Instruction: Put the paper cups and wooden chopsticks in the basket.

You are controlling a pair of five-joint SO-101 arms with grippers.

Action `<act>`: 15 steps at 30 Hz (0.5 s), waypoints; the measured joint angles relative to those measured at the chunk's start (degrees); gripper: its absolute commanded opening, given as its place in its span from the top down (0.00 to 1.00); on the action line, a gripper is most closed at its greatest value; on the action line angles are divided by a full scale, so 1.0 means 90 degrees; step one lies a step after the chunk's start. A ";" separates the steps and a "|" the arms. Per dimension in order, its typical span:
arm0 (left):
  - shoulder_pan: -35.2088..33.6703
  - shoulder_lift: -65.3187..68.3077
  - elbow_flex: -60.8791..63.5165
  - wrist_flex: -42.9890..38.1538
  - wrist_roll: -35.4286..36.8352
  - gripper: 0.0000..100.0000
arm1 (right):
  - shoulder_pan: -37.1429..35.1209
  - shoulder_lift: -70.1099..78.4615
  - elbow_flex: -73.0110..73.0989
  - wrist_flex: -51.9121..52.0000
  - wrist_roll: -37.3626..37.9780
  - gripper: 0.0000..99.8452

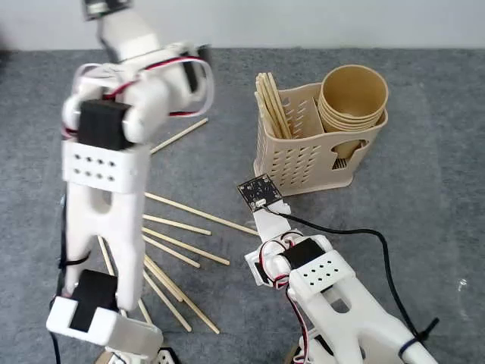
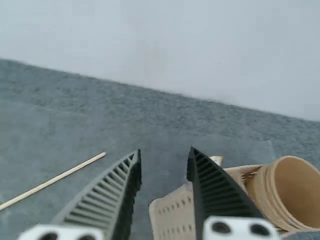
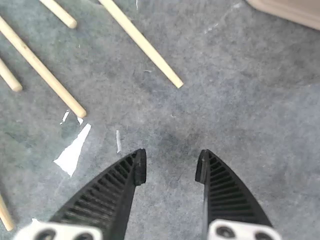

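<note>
Nearest, at the front of the grey surface point(image 1: 424, 220): a scatter of loose chopsticks point(image 1: 176, 244), lying flat between the two arms, some crossing.

Just beyond, low over the surface in the right wrist view: the right gripper point(image 3: 172, 159), spread apart and pinching nothing, over bare mat. Ahead of its tips, the ends of several of those chopsticks point(image 3: 142, 44). Beside one finger, small white scraps point(image 3: 73, 150) on the mat.

Farther back, right of centre: the basket point(image 1: 303, 163), upright, perforated, divided into compartments. In the larger right compartment, a nested stack of paper cups point(image 1: 354, 95), mouths up, rising above the rim. In the narrow left compartment, a bundle of chopsticks point(image 1: 271, 105) standing on end.

Left of the basket, apart from the scatter: a lone chopstick point(image 1: 179, 135), flat on the surface.

Farthest, held above the surface in the left wrist view: the left gripper point(image 2: 165, 155), likewise spread and empty. Past its fingers, the basket point(image 2: 172, 215), the cups point(image 2: 290, 192) and the lone chopstick point(image 2: 55, 181). Behind everything, a pale wall point(image 2: 200, 50).
</note>
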 measured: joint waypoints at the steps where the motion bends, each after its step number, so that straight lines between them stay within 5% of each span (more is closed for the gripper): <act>1: -0.0205 0.0000 0.0000 0.0176 0.0000 0.85 | 0.0000 0.0000 0.0000 0.0000 0.0000 0.82; 11: -0.1817 0.0000 0.0127 0.1836 -0.0430 0.85 | 0.0000 0.0000 0.0000 0.0000 0.0000 0.82; 15: -0.2530 0.0000 0.0752 0.1866 -0.0440 0.96 | 0.0000 0.0000 0.0000 0.0000 0.0000 0.82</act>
